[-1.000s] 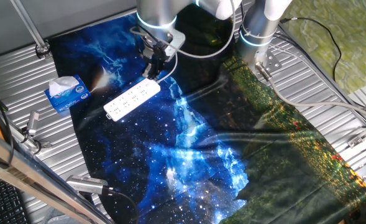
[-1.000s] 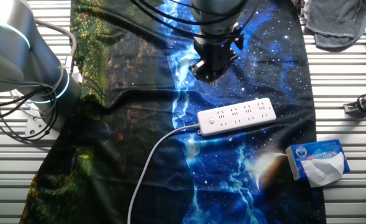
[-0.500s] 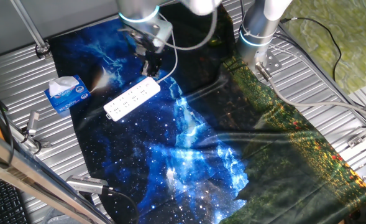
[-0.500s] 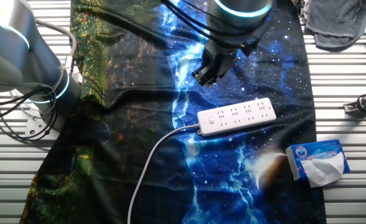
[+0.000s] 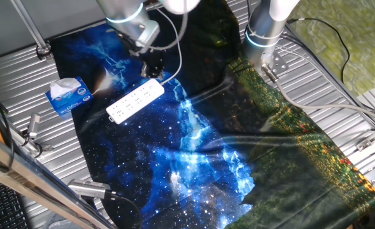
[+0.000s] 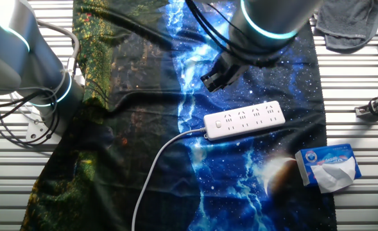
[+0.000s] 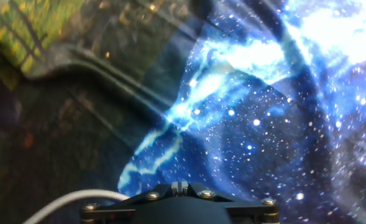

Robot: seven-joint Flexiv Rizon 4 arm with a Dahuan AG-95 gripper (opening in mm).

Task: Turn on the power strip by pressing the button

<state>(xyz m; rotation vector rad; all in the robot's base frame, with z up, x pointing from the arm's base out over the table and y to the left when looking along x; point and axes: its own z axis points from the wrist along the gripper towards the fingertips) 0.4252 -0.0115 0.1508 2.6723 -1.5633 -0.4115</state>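
Observation:
The white power strip [image 5: 135, 100] lies slantwise on the blue galaxy cloth; in the other fixed view [image 6: 244, 120] its white cord [image 6: 151, 176] runs off the left end towards the front. My gripper [image 5: 152, 69] hangs well above the cloth, a little behind the strip's cord end [image 6: 209, 82], and does not touch it. In the hand view the fingertips [image 7: 180, 185] sit pressed together, shut on nothing, over the blue cloth, with a piece of the cord [image 7: 64, 202] at the lower left. The strip itself is out of the hand view.
A blue-and-white tissue box [image 5: 68, 95] sits at the cloth's edge beyond the strip's far end [image 6: 327, 165]. The arm's base [image 5: 263, 38] with cables stands at the back. A grey cloth [image 6: 349, 22] and metal tools [image 6: 375, 106] lie on the ribbed table.
The arm's upper part has swung sideways and the hand has tilted. The fingertips stay close behind the strip's cord end. The strip has not moved.

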